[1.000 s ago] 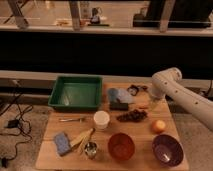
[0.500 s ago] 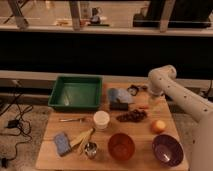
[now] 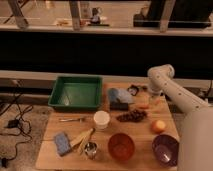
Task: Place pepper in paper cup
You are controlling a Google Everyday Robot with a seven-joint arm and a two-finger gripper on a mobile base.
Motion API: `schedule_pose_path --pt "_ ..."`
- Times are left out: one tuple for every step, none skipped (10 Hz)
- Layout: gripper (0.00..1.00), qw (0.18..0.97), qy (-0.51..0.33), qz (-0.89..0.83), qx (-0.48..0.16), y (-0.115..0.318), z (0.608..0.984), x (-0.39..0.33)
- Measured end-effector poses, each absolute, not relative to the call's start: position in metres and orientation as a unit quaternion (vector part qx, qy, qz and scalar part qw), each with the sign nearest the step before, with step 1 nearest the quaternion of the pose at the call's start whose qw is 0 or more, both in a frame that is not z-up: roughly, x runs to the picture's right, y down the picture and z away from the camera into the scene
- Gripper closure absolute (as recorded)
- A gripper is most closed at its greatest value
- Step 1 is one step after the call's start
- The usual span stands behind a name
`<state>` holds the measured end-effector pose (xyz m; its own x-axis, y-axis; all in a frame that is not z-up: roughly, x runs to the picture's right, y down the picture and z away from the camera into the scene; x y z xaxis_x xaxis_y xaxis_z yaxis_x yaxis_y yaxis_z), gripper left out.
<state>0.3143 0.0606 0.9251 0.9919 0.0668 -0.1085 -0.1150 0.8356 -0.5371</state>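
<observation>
Tool (image 3: 153,98) spread wide, just beside pepper (image 3: 144,106)

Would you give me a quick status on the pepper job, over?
Gripper open, close by pepper. Pepper on table, ungrasped. Dark cluster between it and paper cup.

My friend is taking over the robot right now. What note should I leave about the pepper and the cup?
Hand: open, holding nothing, low over the far right part of the table, just above the pepper.
Pepper: lying on the table, not gripped.
Paper cup: upright near the table's middle, apart from the pepper.
Done: nothing placed yet.
Left: grip the pepper, carry it over, drop it in the cup.
</observation>
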Motion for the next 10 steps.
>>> schedule_pose_path --pt "0.20 0.956 0.043 0.048 -0.287 0.061 0.925 0.319" --pt "0.20 0.954 0.044 0.050 -0.292 0.061 0.924 0.324" --pt "0.20 0.952 0.043 0.050 -0.298 0.061 0.924 0.325" --pt "0.20 0.948 0.041 0.049 -0.310 0.064 0.924 0.325" --pt "0.20 0.946 0.038 0.050 -0.318 0.066 0.922 0.323" --pt "0.20 0.945 0.031 0.050 -0.321 0.069 0.920 0.316" --pt "0.20 0.945 0.027 0.053 -0.321 0.074 0.915 0.309" --pt "0.20 0.946 0.026 0.054 -0.320 0.077 0.913 0.307" --pt "0.20 0.946 0.027 0.053 -0.318 0.078 0.913 0.307" --pt "0.20 0.946 0.027 0.053 -0.318 0.077 0.913 0.306"
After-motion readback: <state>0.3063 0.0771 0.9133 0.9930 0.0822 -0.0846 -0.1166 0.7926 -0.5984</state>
